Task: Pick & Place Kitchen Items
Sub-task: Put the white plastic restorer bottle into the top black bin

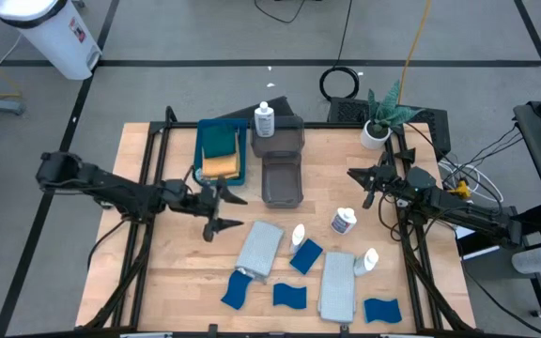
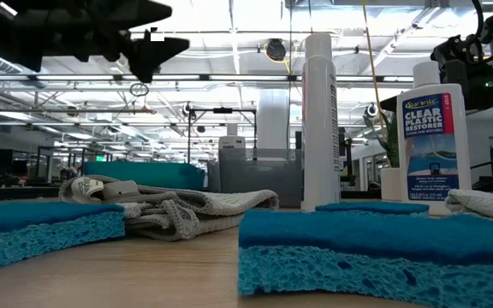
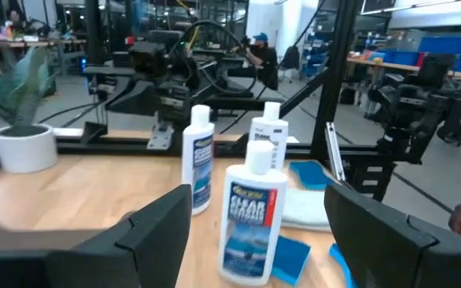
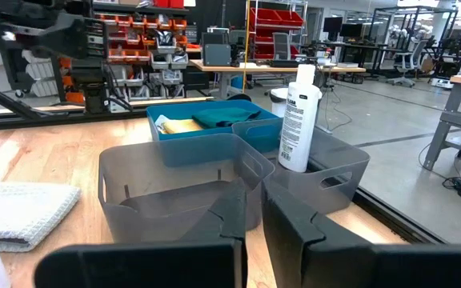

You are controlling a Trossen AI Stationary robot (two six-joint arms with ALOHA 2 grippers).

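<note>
Near edge, front row: four blue sponges (image 1: 289,295) lie scattered, with two light grey cloths (image 1: 259,249) folded among them, one left of centre and one toward the right; none yet in a bin

Middle ground: three white bottles (image 1: 344,222) stand upright among the cloths, well apart from each other. Judged the likeliest next pick for the left arm, whose wrist view looks straight at them

Left gripper (image 1: 216,208): hovers above the bare table just left of the cloths, jaws released and spread wide, grasping nothing. Advice: come down over one bottle alone, fingers either side of its body below the cap, keeping clear of its neighbours so none topples

Right gripper (image 1: 366,183): hangs over the right side, near the potted plant (image 1: 380,117), jaws clenched on nothing; waiting

Far centre: two grey bins (image 1: 282,180), the nearer one empty, the farther holding one upright bottle (image 1: 265,120)

Far left of those: blue tray (image 1: 242,150) holding a dark green cloth (image 1: 219,143) and an orange cloth (image 1: 220,166), side by side
</note>
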